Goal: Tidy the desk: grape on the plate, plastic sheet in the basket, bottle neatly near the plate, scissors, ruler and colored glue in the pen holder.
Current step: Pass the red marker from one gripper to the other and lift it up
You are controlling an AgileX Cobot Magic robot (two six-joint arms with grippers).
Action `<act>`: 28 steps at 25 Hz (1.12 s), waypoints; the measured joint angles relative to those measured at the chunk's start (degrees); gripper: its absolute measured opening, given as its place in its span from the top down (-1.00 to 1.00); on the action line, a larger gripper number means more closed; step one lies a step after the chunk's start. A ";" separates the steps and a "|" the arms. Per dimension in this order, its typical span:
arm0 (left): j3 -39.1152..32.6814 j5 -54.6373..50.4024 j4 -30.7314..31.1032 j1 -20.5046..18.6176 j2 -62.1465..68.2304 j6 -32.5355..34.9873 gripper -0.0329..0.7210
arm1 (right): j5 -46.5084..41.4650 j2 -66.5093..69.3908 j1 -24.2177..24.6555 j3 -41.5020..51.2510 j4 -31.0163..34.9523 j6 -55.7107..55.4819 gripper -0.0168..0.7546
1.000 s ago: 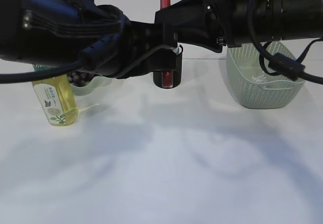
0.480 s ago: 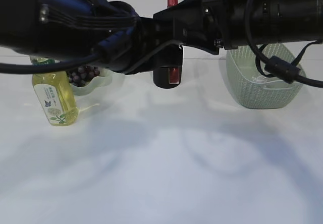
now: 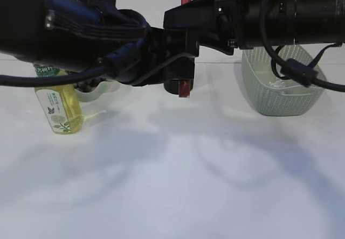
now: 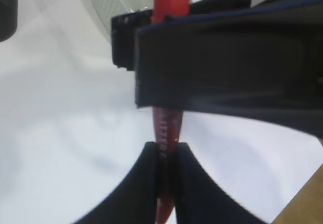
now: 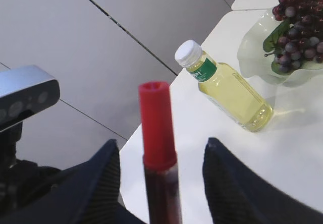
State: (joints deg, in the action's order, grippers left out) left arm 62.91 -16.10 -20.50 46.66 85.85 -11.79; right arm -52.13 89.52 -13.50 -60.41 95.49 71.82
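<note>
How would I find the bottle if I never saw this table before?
Look at the white table and go to its left side, under the big black robot arm. There stands the bottle, right beside the pale plate of dark grapes. It is the only clear thing full of yellow liquid, with a white cap and a green label.

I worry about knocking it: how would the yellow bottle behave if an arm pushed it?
The bottle stands upright, tall and narrow, so a push high up would probably tip it. It looks nearly full of liquid, so likely rather heavy. Its rounded body might roll once down, and the smooth clear plastic may be slippery.
</note>
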 joint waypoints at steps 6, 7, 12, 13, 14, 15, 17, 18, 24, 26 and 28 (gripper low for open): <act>0.00 0.00 0.00 0.00 0.00 0.10 0.82 | 1.20 0.12 0.00 0.00 2.11 0.12 -0.14; 0.00 0.00 0.00 0.00 0.00 0.10 0.82 | 1.29 0.12 0.00 0.00 2.22 0.22 -0.14; 0.00 0.00 0.00 0.00 0.00 0.10 0.82 | 1.56 0.12 0.00 0.00 2.22 0.70 -0.11; 0.00 0.00 0.00 0.00 0.00 0.10 0.82 | 1.56 0.12 0.00 0.00 2.22 0.84 -0.07; 0.00 0.00 0.00 0.00 0.00 0.10 0.82 | 1.59 0.12 0.00 0.00 2.22 0.95 -0.02; 0.00 0.00 0.00 0.00 0.00 0.10 0.82 | 1.59 0.12 0.00 0.00 2.22 1.04 0.05; 0.00 0.00 0.00 0.00 0.00 0.12 0.82 | 1.59 0.12 0.00 0.00 2.22 1.18 0.20; 0.00 0.00 0.00 0.00 0.00 0.12 0.82 | 1.59 0.12 0.00 0.00 2.22 1.18 0.28; 0.00 -0.04 0.00 0.00 0.34 0.12 0.82 | 1.59 0.12 0.00 0.00 2.00 1.95 0.59; 0.00 -0.04 0.00 0.00 0.34 0.12 0.82 | 1.59 0.12 0.00 0.00 2.00 2.44 0.60; 0.00 -0.04 0.00 0.00 0.34 0.12 0.82 | 1.59 0.12 0.00 0.00 2.00 2.99 0.60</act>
State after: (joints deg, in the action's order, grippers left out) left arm 62.91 -16.14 -20.50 46.66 86.20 -11.68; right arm -50.54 89.64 -13.50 -60.41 97.49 74.81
